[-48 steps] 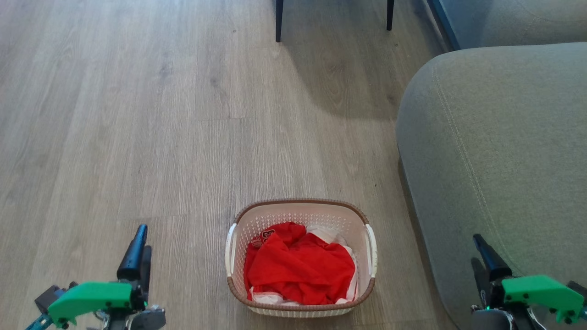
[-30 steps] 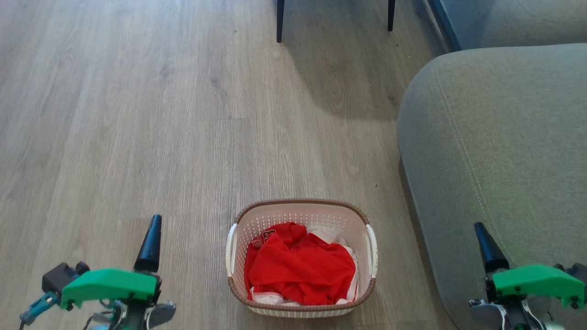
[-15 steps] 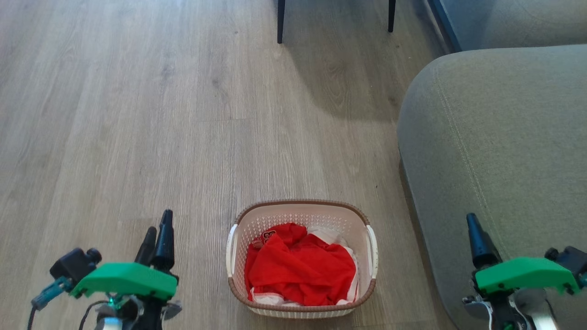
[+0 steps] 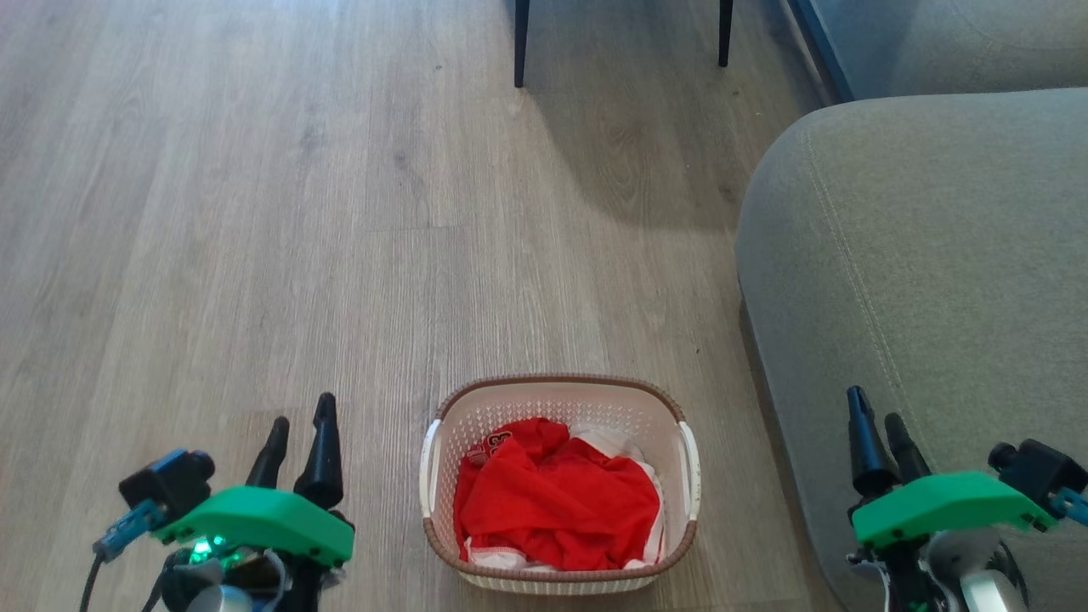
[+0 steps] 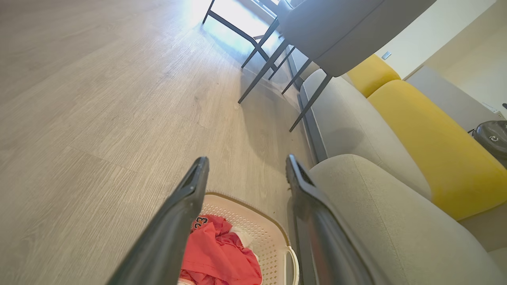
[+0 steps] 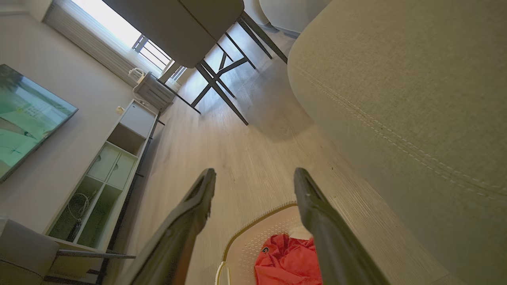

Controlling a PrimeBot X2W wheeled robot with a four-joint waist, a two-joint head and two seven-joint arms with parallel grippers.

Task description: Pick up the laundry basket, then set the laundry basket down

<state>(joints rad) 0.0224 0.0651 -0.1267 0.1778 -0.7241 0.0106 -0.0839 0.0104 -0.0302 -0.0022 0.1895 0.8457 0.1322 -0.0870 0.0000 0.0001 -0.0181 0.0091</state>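
The laundry basket [image 4: 557, 378] is sitting on the floor [image 4: 255, 255] beside the sofa [image 4: 918, 255], holding red clothing [image 4: 552, 501]. The left end effector [image 4: 302, 412] and the right end effector [image 4: 873, 406] are flanking it, both standing open and gripping nothing.

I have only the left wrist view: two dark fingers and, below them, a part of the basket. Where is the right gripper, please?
Observer: In the head view the right gripper is at the lower right, open, in front of the grey sofa and apart from the laundry basket.
Operator: Does the left gripper touch the basket?
Observer: No. The left gripper is open, and bare floor shows between it and the basket's white left handle.
Operator: What stands across the room?
Observer: The right wrist view shows a television on the wall and a pale shelf unit near it.
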